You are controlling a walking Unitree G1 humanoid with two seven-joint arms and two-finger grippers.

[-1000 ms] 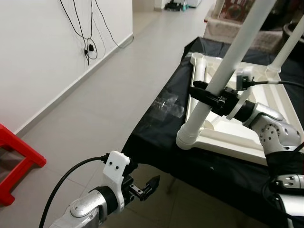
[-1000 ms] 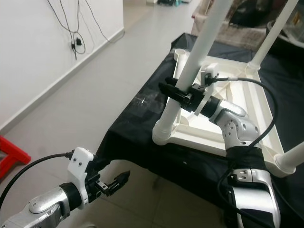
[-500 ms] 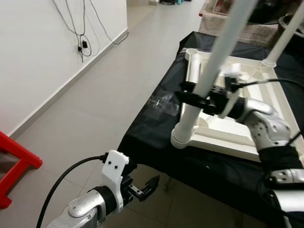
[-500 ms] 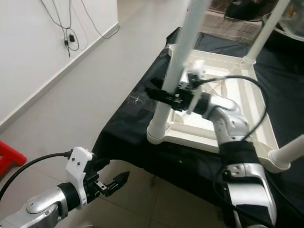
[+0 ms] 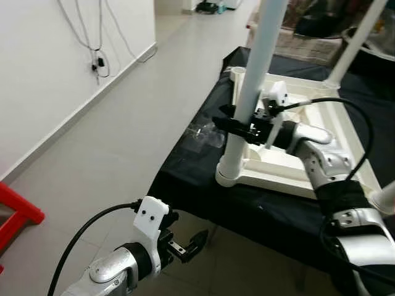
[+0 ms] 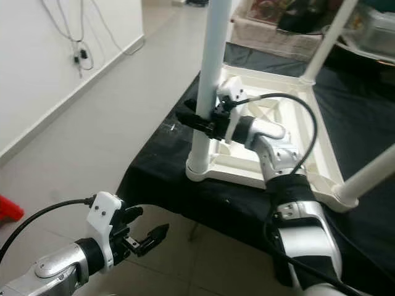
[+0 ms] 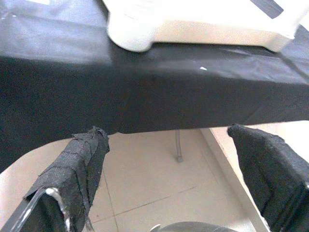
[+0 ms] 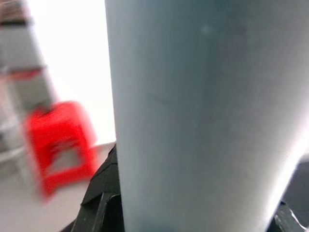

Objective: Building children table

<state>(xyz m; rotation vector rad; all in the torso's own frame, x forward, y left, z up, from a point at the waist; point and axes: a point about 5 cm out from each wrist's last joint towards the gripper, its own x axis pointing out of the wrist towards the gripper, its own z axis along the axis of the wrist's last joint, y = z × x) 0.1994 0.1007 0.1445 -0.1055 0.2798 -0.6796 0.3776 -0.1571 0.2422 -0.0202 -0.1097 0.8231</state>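
Cables (image 5: 92,37) hang down the white wall at far left, with a red stool (image 5: 15,216) on the floor tiles below. Nearer, the left gripper (image 5: 185,246) hovers high over the floor, short of the black cloth's (image 5: 185,179) front edge, its two black fingers (image 7: 82,159) spread wide and holding nothing. On the cloth lies the white children's table, upside down: its tabletop (image 5: 321,185) rests flat with the underside ribs facing up, and a white leg (image 5: 250,92) stands upright in the socket at the tabletop's near left corner. The right gripper (image 5: 237,123) is closed around this leg a little above the socket, fingers on either side of the tube. Another leg (image 6: 327,37) rises at the far right corner, and one more (image 6: 370,176) slants off the near right corner. The parts look like moulded plastic: probably light, stiff and hollow, with a smooth, likely slippery surface. A round tube could slip or turn between narrow fingers, so a low grip near the socket seems best, where pushing or twisting acts straight into the joint and the long leg levers least against the tabletop.
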